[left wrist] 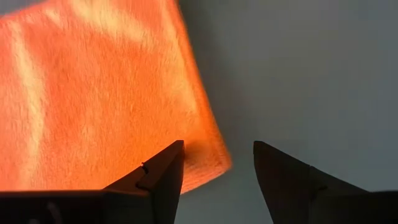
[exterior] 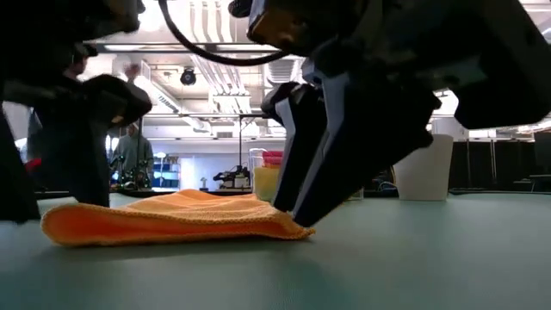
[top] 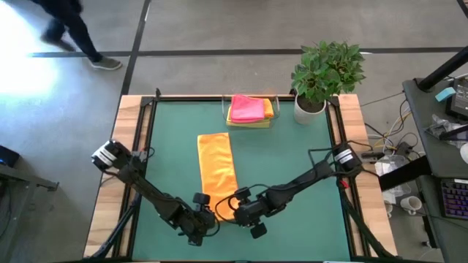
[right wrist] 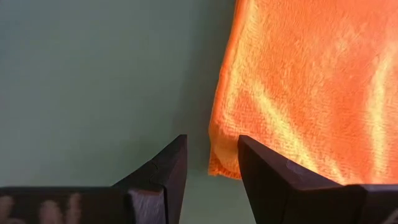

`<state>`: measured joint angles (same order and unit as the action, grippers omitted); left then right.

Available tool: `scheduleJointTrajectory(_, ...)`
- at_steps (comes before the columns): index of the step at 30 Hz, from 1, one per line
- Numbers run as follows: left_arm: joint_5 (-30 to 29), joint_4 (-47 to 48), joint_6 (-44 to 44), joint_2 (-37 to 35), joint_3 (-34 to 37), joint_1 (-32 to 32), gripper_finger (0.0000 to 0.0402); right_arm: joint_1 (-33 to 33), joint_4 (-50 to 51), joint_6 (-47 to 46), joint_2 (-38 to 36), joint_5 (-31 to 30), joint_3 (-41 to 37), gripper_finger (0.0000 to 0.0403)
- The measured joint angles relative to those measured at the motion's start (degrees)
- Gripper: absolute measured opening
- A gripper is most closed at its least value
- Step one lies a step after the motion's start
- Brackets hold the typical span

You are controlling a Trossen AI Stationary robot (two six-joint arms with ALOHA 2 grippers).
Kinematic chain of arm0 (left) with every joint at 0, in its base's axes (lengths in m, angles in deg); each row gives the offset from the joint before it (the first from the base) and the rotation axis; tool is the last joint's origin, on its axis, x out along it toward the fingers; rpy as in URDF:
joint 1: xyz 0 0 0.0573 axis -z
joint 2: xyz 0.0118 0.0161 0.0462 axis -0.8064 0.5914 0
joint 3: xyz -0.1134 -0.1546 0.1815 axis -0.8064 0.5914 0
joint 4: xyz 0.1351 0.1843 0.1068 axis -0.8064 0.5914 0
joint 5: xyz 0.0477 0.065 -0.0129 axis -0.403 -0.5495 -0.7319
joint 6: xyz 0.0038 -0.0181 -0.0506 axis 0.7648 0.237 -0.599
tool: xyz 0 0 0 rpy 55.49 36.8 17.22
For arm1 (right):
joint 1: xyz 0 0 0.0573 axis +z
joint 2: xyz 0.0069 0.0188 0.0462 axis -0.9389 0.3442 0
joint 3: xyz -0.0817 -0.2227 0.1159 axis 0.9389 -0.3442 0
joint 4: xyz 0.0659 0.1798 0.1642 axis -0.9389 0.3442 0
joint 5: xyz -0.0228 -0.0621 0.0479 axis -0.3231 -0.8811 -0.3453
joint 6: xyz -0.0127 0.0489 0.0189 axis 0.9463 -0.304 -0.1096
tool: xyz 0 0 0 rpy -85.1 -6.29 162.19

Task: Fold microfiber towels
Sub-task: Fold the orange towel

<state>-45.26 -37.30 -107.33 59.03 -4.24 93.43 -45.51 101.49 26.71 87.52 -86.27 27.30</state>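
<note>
Pink towel [top: 246,107] stacked folded; I had orange towel [top: 217,164] half-folded, left gripper [left wrist: 217,167] and right gripper [right wrist: 211,163] parted at near corners, gripping nothing.

My own arms cover the near end of the orange towel [top: 217,169] from above. The pink towel [top: 246,108] hides most of the stack beneath it. My wrist views cut the orange towel off at their edges.

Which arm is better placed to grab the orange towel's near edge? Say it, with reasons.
Right, narrowly. The right gripper is open with the orange towel's corner inside its narrow gap. The left gripper, also open, straddles its corner more loosely.
</note>
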Motion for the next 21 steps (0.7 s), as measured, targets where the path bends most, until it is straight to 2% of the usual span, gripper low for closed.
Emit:
scheduleJointTrajectory(13, -0.13, 0.03, -0.34, 2.28, 0.24, -0.37, 0.0174, -0.26, 0.85, -3.43, 1.58, -4.1, -0.11, 0.0131)
scheduleJointTrajectory(17, -0.11, 0.14, -0.38, 2.34, 0.02, -0.77, 0.0149, -0.53, 1.0, -3.42, 1.58, -4.29, -0.08, 0.0111)
scheduleJointTrajectory(21, 0.0, 0.12, -0.38, 2.34, 0.0, -1.53, 0.0108, -0.72, 1.09, -4.24, 1.62, -4.75, -0.08, 0.0075)
